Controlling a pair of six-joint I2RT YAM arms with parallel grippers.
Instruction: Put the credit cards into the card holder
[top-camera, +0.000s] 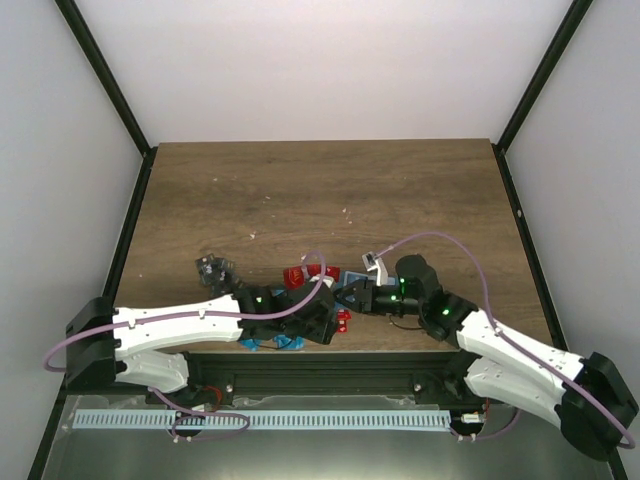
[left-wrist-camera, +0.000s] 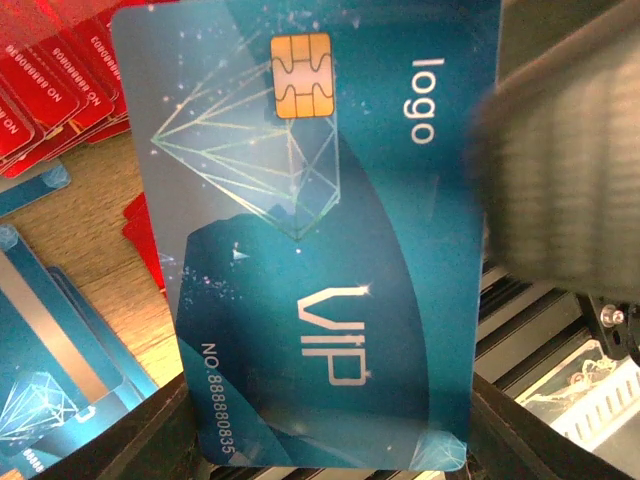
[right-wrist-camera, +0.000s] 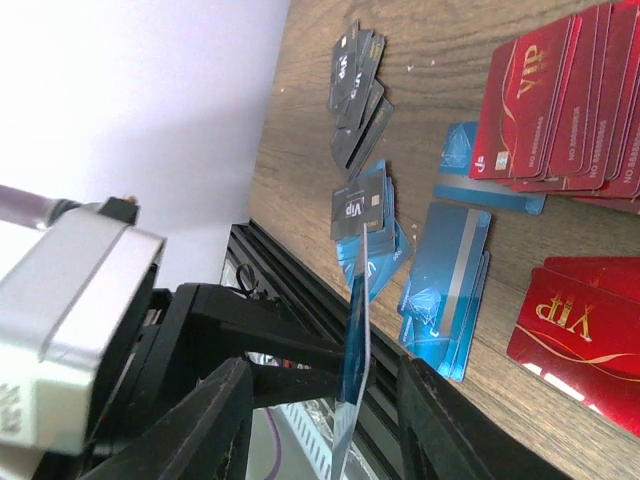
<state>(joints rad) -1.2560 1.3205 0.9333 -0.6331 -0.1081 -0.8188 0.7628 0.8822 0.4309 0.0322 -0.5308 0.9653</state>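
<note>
In the left gripper (left-wrist-camera: 330, 440) a glossy blue rectangular credit card (left-wrist-camera: 320, 250) marked VIP is clamped upright by its side edges. It is straddled by the right gripper (right-wrist-camera: 325, 385), whose jaws are parted and clear of it. Glossy red cards (right-wrist-camera: 560, 90), further blue cards (right-wrist-camera: 445, 290) and dark patterned cards (right-wrist-camera: 355, 90) are spread on the brown wooden table (right-wrist-camera: 440, 60).

Robot test cell in a lab, wooden table (top-camera: 400, 190) enclosed by plain white panels (top-camera: 300, 60) and black frame posts (top-camera: 105, 75), left arm (top-camera: 180, 322) and right arm (top-camera: 520, 358) bolted at the near edge, purple cables (top-camera: 455, 240) looped over them, slotted rail (top-camera: 260, 420) mounted nearest.
</note>
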